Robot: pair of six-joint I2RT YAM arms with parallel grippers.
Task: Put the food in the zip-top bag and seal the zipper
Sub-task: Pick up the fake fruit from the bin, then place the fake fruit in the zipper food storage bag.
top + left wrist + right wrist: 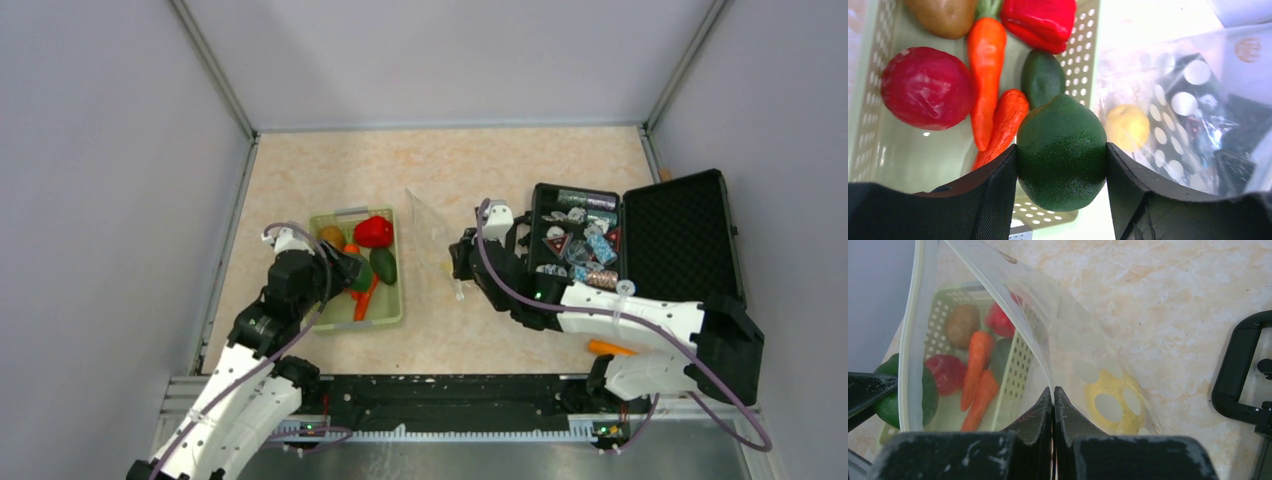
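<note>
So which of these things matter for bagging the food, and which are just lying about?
Job: green fruit in left fingers; zip-top bag pinched by right fingers; yellow piece inside; pepper, carrots, red piece, brown piece in basket.
Lying about: black case, shiny packets.

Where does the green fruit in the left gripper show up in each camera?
Top external: green fruit left of centre, at the left gripper, by the pale green basket.
Left wrist: bottom centre, between the fingers.
Right wrist: far left edge, partly behind the bag.
Shared landmark: the basket, in all three.
</note>
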